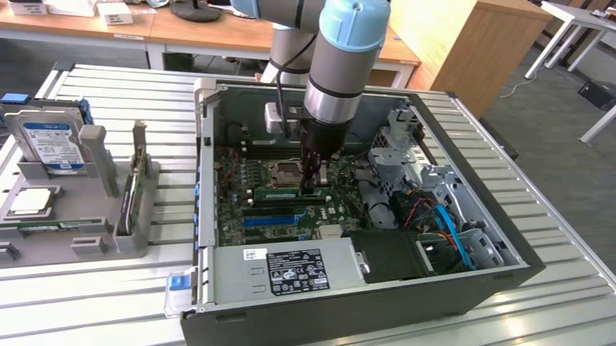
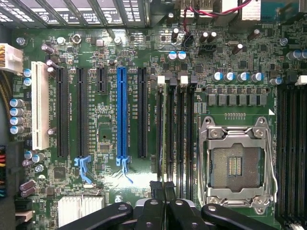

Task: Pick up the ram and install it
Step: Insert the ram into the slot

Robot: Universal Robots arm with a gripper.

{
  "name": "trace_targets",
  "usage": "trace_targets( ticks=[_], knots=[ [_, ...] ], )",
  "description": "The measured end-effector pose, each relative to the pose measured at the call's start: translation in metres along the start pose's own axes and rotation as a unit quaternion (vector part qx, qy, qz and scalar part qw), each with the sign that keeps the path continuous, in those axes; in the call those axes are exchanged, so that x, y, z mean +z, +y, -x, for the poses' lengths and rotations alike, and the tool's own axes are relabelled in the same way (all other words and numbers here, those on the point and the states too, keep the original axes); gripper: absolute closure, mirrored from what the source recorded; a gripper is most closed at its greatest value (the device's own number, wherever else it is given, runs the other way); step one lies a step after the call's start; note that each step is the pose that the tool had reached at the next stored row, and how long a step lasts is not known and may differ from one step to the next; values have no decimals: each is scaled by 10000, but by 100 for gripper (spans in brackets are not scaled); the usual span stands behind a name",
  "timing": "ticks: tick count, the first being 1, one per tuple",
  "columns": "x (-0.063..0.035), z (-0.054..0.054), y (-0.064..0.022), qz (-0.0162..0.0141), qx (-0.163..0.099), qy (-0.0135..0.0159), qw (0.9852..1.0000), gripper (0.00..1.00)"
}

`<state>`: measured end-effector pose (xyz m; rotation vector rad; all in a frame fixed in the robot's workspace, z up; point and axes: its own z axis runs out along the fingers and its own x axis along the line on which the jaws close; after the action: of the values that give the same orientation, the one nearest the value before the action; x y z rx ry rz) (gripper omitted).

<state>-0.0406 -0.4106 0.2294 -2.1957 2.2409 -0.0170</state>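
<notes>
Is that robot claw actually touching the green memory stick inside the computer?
Cannot tell. In the exterior view the gripper reaches down over one end of the ram, overlapping it, so neither contact nor a gap shows plainly.

The gripper is seen at the black memory slots, set between a blue slot connector and the CPU socket.

The exterior view looks down at a slant from high up, far enough off to take in the whole open computer case and the desk around it. The wrist view faces straight down, close over the motherboard. Both views share the blue slot and the processor socket.
</notes>
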Motion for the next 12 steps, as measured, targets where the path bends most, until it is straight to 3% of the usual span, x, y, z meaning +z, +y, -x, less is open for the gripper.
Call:
trace_targets(
  ticks=[12],
  knots=[
    [-1, -1, 0, 0, -23, 1, 10000, 88]
  ],
)
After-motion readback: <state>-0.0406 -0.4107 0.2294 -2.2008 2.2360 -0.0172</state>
